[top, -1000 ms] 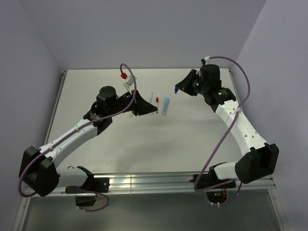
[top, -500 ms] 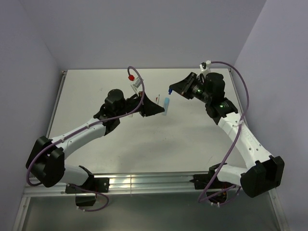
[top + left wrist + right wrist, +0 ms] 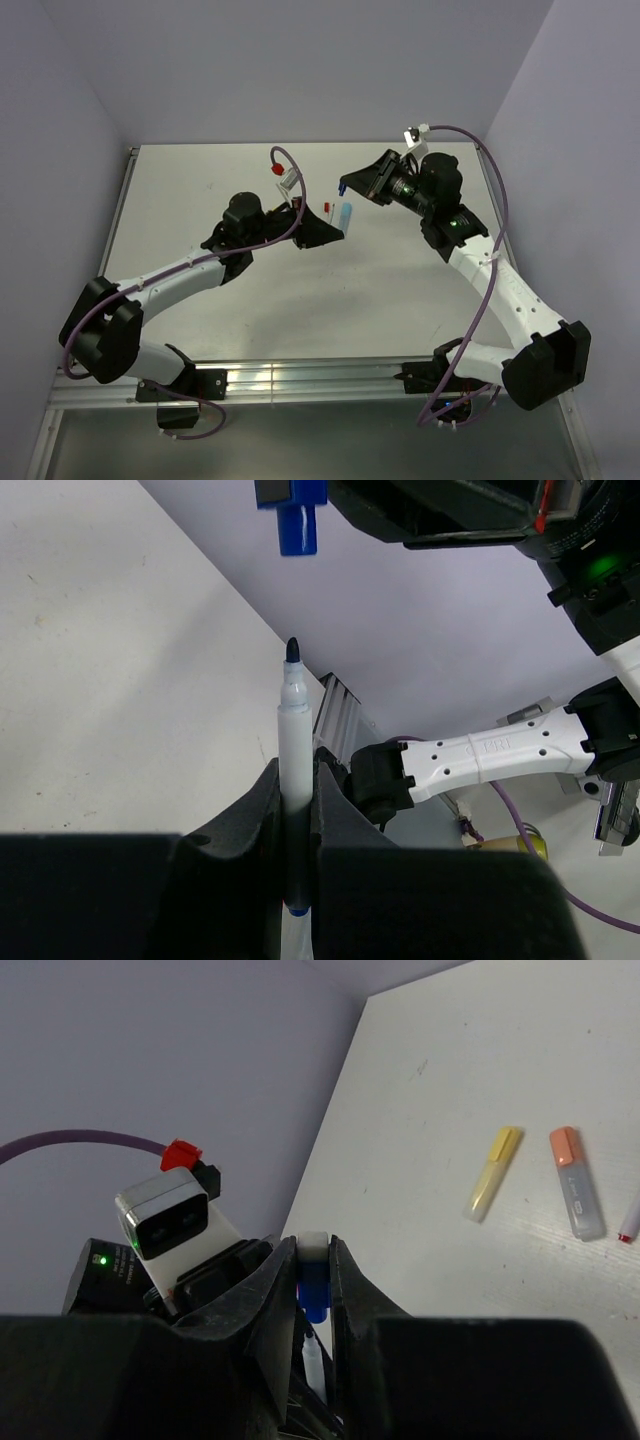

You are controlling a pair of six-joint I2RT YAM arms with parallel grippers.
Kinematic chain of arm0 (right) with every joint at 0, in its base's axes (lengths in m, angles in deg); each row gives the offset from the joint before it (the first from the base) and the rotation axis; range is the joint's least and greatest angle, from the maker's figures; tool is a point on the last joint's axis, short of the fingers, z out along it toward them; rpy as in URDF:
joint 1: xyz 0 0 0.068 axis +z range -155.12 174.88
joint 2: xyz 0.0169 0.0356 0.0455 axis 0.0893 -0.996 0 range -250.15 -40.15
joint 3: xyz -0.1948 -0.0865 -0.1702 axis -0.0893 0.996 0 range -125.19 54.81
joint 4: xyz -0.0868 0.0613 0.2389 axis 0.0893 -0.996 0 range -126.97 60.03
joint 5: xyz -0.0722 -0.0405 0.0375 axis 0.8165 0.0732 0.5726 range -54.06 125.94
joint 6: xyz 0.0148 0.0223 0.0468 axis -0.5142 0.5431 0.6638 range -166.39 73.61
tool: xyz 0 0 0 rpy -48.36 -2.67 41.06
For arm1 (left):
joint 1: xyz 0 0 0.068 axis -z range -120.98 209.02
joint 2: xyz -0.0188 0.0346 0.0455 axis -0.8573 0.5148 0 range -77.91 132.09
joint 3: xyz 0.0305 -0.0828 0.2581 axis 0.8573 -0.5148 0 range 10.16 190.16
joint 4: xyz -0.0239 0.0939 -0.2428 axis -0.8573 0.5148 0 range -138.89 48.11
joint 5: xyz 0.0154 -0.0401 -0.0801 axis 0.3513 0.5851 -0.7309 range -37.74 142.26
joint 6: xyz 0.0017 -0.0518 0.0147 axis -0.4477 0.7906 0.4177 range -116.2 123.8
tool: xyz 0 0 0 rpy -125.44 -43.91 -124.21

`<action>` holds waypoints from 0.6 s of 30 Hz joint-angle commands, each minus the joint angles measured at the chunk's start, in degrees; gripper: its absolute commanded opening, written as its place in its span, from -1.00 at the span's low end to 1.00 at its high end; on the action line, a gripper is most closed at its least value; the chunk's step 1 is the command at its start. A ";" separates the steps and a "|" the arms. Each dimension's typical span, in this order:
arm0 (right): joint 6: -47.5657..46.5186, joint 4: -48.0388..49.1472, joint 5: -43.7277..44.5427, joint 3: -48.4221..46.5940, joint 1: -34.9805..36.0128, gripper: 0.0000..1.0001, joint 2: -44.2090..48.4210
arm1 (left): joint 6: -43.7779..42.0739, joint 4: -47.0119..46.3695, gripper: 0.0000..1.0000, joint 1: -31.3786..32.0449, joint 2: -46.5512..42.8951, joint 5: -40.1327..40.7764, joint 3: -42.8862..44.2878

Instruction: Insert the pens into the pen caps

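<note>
Above the middle of the table (image 3: 200, 190), the left gripper (image 3: 296, 780) pinches the thin dark blue pen (image 3: 295, 735) low on its white barrel, the dark tip pointing up and clear of the fingers. The right gripper (image 3: 312, 1260) reaches in from the right, its fingers pressed on the dark blue cap (image 3: 297, 525), which hangs just beyond the pen tip, roughly in line with it, with a gap between them. A light blue marker (image 3: 347, 215) lies on the table between the two grippers, a red pen (image 3: 329, 207) just left of it. Further left, the right wrist view shows a yellow marker (image 3: 493, 1185) and an orange-capped marker (image 3: 576, 1180) lying near each other
</note>
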 commanded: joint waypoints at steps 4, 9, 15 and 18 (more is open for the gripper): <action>-0.66 2.89 -0.17 0.39 1.57 -1.00 0.27 | -0.70 -3.80 -0.99 0.48 0.11 -1.09 0.25; -1.01 2.27 -0.08 0.12 2.01 -1.00 0.09 | -0.96 -3.54 -0.99 0.39 0.11 -0.83 0.34; -1.63 1.48 0.28 -0.49 2.89 -1.00 -0.87 | -1.13 -3.36 -0.99 0.39 -0.24 -0.56 0.60; -1.72 1.22 0.36 -0.67 3.15 -1.00 -1.05 | -1.22 -3.36 -0.99 0.39 -0.24 -0.65 0.69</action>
